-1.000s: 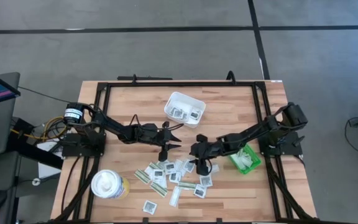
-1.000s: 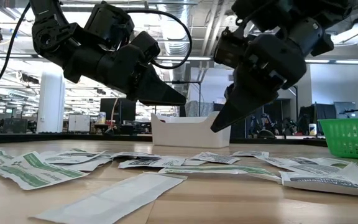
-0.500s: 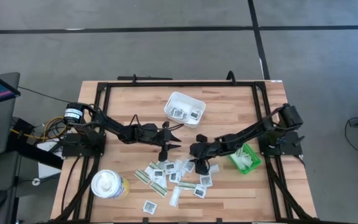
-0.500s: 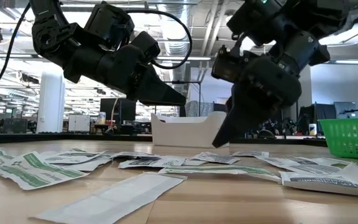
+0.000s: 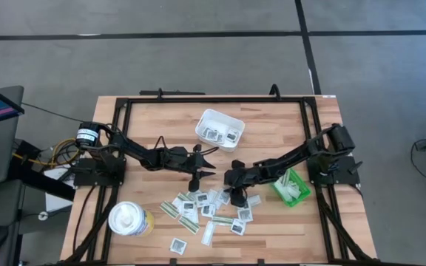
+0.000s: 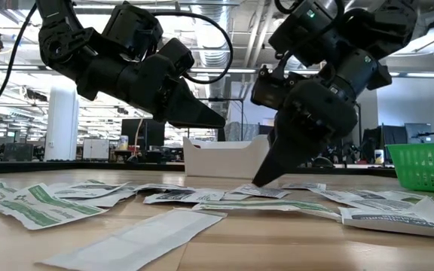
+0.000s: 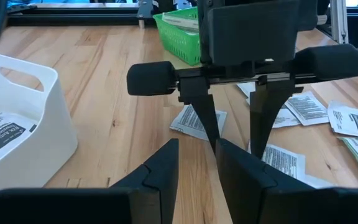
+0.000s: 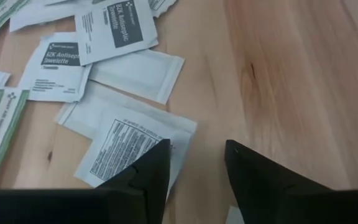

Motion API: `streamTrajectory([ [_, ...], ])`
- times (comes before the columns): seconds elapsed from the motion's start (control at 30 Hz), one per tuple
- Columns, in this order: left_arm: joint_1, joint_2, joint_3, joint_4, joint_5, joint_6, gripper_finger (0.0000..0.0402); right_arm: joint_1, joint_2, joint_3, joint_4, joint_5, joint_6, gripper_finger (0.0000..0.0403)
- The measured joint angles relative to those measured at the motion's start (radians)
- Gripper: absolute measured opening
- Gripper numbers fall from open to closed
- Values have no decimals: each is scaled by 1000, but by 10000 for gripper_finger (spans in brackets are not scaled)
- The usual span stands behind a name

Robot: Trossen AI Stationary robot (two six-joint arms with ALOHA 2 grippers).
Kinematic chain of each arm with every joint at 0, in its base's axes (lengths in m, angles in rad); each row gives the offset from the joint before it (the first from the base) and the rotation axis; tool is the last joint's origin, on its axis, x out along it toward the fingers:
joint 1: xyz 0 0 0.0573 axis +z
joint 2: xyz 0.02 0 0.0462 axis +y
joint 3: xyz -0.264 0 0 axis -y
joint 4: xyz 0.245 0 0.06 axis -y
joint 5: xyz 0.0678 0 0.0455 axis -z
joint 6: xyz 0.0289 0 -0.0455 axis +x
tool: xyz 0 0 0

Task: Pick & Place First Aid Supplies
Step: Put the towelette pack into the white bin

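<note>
- The right gripper [image 6: 261, 179] is down at the tabletop, fingertips at the far edge of the scattered first aid supplies [image 5: 209, 209]. Its fingers are parted with nothing between them.
- In the right wrist view one finger [image 8: 148, 171] overlaps the corner of a square printed packet [image 8: 132, 146], while the other stands over bare table [image 8: 291, 81]. Judgement: the step in hand is a pinch on that packet's edge.
- Doing it well calls for the fingertips to bracket one packet only. A plain white packet [image 8: 138, 71] lies partly under its neighbours just beside, so a double pick is a risk.
- The packets are thin and flat. Judgement: closing on a slightly raised edge should work better than pressing straight down.
- The left gripper [image 5: 197, 179] hangs above the table beside the heap, holding nothing; its fingers stand slightly apart in the left wrist view.
- The supplies lie loose on the table between the two arms. A few already sit in the white tray [image 5: 204, 120], and some strips are in the green bin [image 5: 282, 193].
- Judgement: the task is at an early stage, with most packets yet to be sorted.
</note>
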Motion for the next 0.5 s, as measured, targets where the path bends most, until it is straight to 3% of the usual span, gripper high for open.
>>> streamTrajectory([
  [0.5,0,0,0,0,0,0,108,2,27,0,69,-44,-48,124],
])
